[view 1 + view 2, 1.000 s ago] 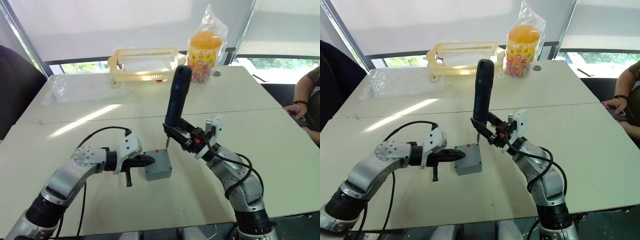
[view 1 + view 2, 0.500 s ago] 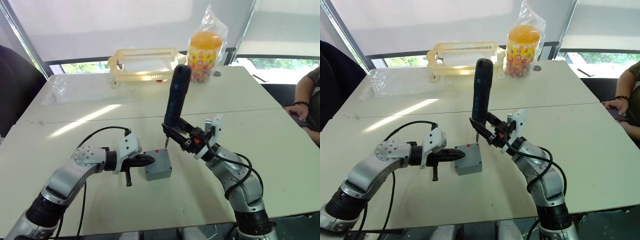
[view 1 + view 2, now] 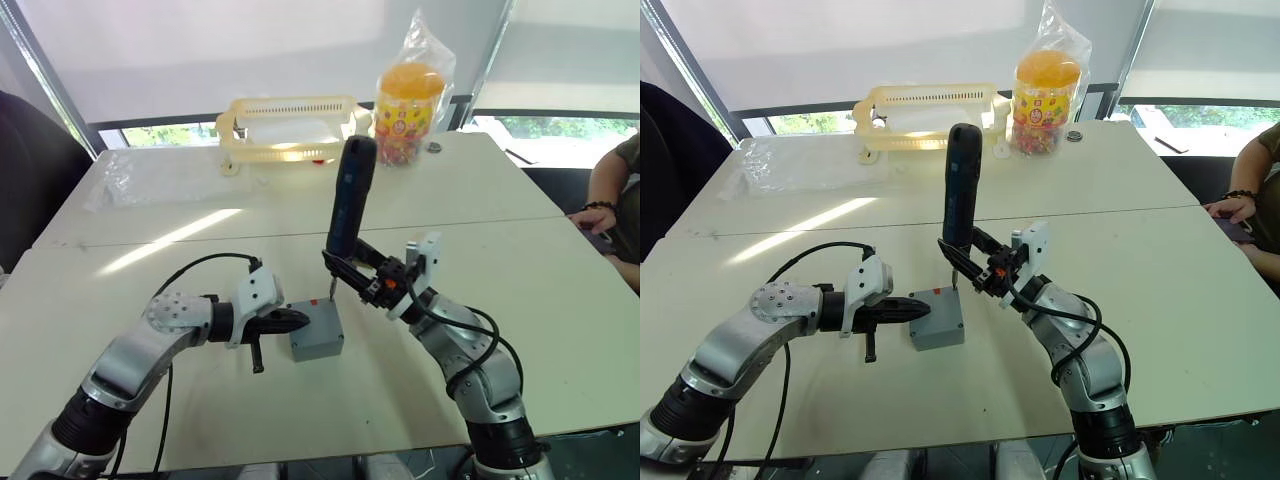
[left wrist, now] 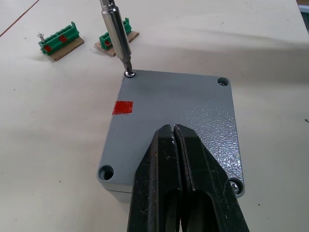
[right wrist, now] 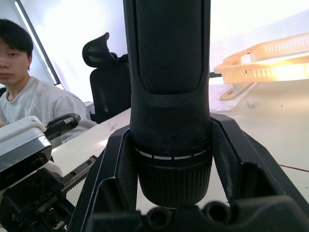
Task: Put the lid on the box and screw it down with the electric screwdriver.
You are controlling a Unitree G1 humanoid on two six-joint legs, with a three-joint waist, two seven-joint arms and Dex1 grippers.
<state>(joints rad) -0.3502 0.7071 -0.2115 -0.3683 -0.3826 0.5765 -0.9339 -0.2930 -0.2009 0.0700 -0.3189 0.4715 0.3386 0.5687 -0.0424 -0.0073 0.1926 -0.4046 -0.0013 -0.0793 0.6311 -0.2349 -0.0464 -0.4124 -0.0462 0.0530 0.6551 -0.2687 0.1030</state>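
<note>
The left wrist view brings out details too small in the head views: the screwdriver's metal bit (image 4: 117, 38) rests in the corner screw hole of the lid (image 4: 176, 118), a red square mark (image 4: 122, 108) sits on the lid near that corner, and two green blocks (image 4: 59, 40) lie on the table beyond the box. The left gripper (image 4: 175, 145) has its fingers pressed together, tips touching the lid top. The right wrist view shows the right gripper (image 5: 169, 159) clamped around the black screwdriver (image 5: 166, 72), with a seated person (image 5: 34, 96) behind. From the head, the grey box (image 3: 317, 332), lid on, sits on the pale table (image 3: 300, 400); a yellow basket (image 3: 285, 125) and a bagged orange jar (image 3: 408, 100) stand far behind it.
</note>
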